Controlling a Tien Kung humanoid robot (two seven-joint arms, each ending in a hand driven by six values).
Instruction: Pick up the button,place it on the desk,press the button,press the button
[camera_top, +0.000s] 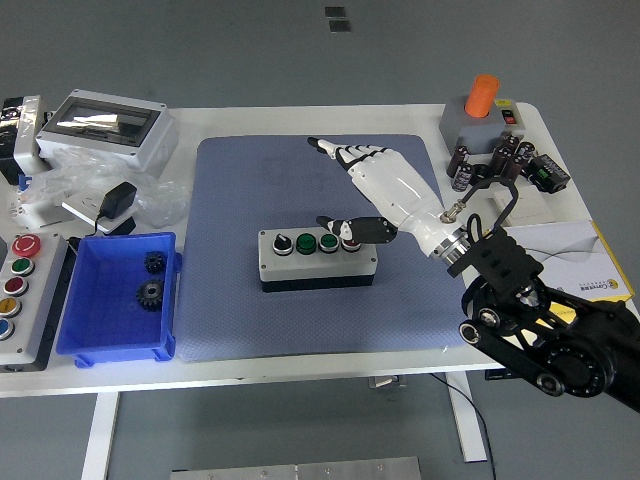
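A grey button box (316, 259) with a black selector knob, two green buttons and a red button on top lies on the blue mat (320, 240). My right hand (375, 185), white with black fingertips, is raised above the box's right end with fingers spread and holds nothing. Its thumb (352, 227) points left, just over the red button at the right end of the box. My left arm is out of view.
A blue bin (118, 296) with two black gears sits at the left. A second button panel (20, 290) lies at the far left edge. A grey enclosure (105, 125), a yellow-white box (555, 260) and a grey base with an orange button (483, 110) surround the mat.
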